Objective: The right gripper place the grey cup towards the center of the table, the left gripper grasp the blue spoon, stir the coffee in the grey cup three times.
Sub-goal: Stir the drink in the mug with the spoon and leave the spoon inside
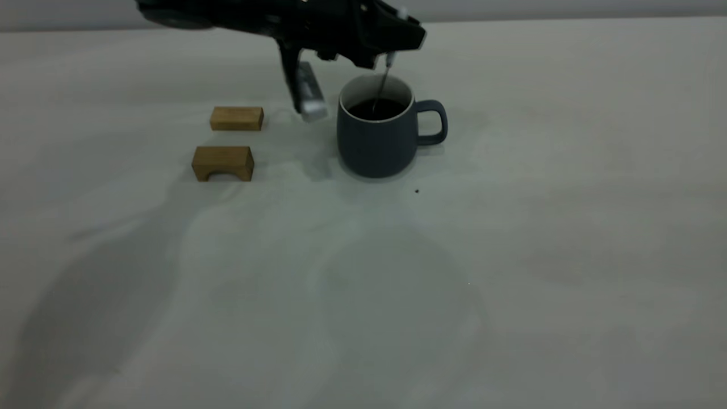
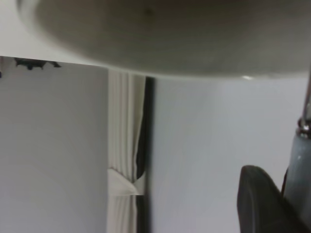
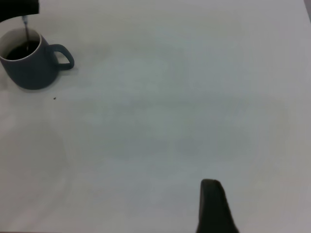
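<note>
Your left gripper (image 1: 392, 48) hung just above the grey cup (image 1: 379, 136), its fingers clamped on the blue spoon (image 1: 383, 82), which stood nearly upright with its bowl sunk in the coffee (image 1: 377, 109). The cup sat on the table (image 1: 511, 255), handle turned away from the two wooden blocks (image 1: 230, 142) beside it. Your right gripper (image 3: 214, 208) was well apart from the cup, only one dark finger visible, so I cannot tell how its fingers stood.

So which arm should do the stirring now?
Left. The left gripper hangs directly over the grey cup, holding the blue spoon with its bowl already in the coffee. The right gripper is far off, empty.
</note>
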`<state>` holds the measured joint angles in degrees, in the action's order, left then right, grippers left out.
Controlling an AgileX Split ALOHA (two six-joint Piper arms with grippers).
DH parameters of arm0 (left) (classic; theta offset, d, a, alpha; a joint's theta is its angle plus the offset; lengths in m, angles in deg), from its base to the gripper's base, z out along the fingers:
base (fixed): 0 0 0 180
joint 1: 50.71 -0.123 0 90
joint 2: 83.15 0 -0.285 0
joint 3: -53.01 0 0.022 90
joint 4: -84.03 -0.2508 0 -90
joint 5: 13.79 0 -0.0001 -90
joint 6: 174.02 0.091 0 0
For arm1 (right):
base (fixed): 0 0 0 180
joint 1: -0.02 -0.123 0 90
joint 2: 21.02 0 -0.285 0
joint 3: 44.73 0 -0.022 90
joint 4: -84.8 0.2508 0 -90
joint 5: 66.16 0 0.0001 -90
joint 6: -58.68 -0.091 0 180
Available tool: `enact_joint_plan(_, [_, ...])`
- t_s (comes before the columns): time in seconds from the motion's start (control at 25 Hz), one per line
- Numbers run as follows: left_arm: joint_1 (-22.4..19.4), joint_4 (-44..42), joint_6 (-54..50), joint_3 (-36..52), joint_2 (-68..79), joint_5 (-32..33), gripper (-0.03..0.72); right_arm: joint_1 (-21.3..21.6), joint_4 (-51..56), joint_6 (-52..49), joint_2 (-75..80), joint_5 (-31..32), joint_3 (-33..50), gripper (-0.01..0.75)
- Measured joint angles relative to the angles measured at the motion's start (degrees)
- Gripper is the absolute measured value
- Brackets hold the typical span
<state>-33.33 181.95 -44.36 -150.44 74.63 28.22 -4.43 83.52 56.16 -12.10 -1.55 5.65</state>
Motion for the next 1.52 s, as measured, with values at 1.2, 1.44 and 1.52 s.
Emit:
enact_joint_plan(1.2, [-1.0,-5.2,-4.4,-0.4,0.8,3.7,0.138,0.0,0.0,0.0,0.0,0.0,0.0,0.523])
enact_joint_plan(1.44, [0.4,-4.4,-1.6,-0.4,0.8,6.3,0.138,0.0,0.0,0.0,0.0,0.0,0.0,0.523])
enact_joint_plan(1.52, [0.4,-4.8,-1.6,-0.4,0.8,9.3,0.138,0.0,0.0,0.0,0.0,0.0,0.0,0.523])
